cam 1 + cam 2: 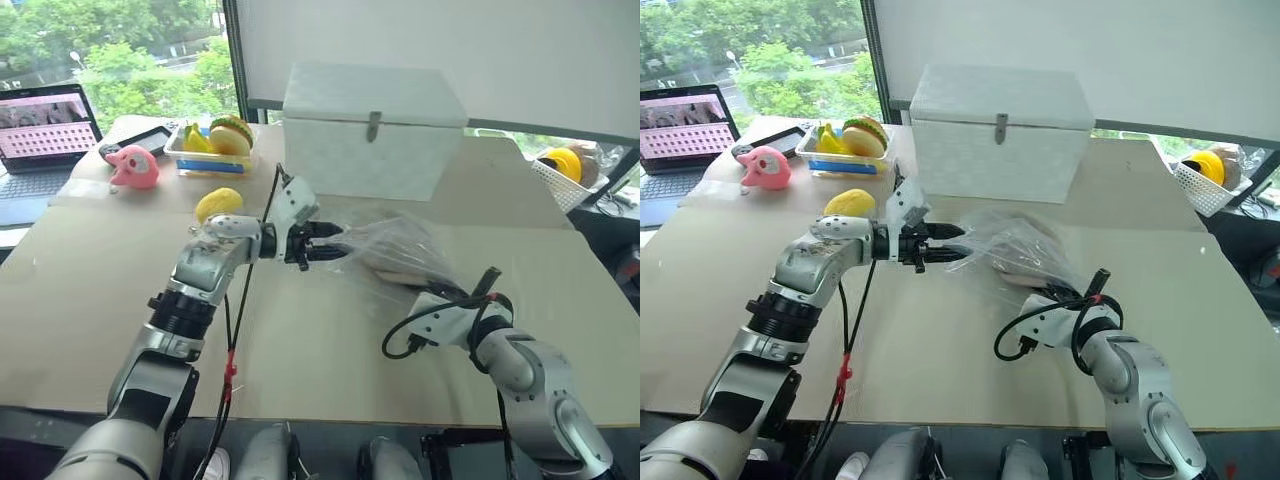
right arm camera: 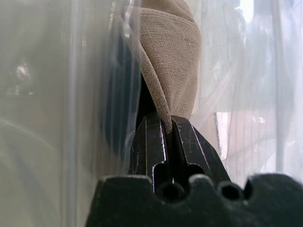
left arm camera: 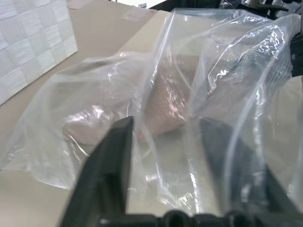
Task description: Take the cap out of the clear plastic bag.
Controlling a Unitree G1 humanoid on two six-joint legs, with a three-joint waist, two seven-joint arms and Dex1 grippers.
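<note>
Right wrist view shows the right gripper (image 2: 164, 124) jaws pinching the cap (image 2: 173, 52) inside the clear plastic bag (image 3: 94, 109), while the left gripper (image 3: 166, 137) jaws stand spread beside the bag, so next the cap probably needs pulling out.

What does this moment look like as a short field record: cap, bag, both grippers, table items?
cap: beige fabric cap, inside the clear plastic bag, a fold of it pinched by the right gripper
bag: lying crumpled on the table, in front of the white box
left gripper: fingers apart at the bag's near-left side, one finger behind a layer of film
right gripper: fingers shut on the cap
other items: yellow lemon toy, pink toy, tray of toy food, laptop
task state: cap not yet out
</note>
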